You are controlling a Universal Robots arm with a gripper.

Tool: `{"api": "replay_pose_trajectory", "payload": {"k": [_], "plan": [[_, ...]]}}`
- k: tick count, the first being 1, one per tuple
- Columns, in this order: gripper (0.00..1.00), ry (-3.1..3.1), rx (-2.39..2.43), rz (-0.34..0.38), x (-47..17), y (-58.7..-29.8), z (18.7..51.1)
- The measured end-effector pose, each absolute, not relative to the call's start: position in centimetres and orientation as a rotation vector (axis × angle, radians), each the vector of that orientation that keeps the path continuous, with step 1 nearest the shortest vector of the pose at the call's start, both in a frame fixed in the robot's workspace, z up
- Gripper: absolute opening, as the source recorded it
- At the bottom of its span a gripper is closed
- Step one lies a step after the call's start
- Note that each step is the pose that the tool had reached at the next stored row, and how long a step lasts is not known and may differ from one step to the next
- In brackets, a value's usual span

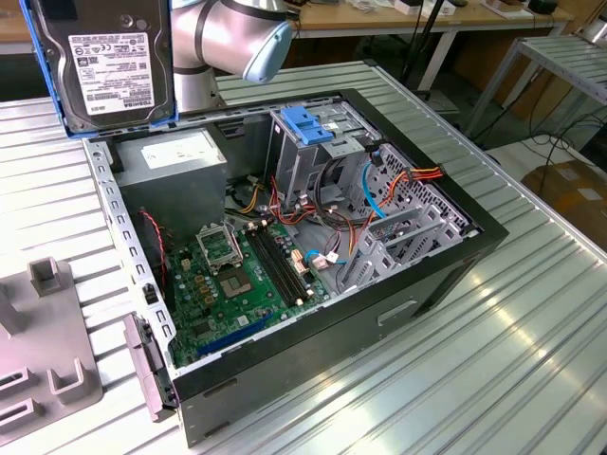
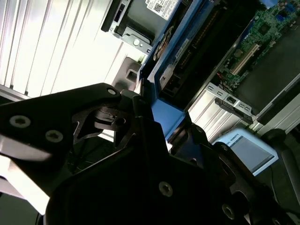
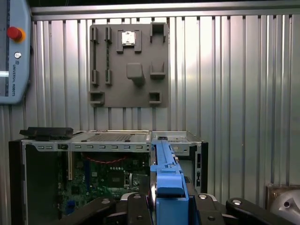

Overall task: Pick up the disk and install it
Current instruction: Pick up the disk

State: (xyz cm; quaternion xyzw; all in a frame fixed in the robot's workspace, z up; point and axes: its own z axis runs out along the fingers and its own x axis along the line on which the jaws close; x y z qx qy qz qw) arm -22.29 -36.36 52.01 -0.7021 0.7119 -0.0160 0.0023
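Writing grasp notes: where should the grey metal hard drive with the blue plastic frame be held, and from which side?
Probably best at one short end, pinching the two broad flat faces, approaching end-on. The flat grey-metal hard drive with a blue plastic carrier frame is thin, so the black gripper spans it easily, as now, leaving the far end free.

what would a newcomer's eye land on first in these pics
The disk, grey metal in a blue frame, is held up at the exterior view's upper left, clamped edge-on in the gripper in the first wrist view. Mid-table lies the open computer case, its green motherboard bared.
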Motion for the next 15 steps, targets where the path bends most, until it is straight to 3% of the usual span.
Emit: {"api": "replay_pose_trajectory", "payload": {"k": [15], "plan": [[0.37, 2.233, -2.202, -0.05, -19.1, -36.4, 52.0]]}}
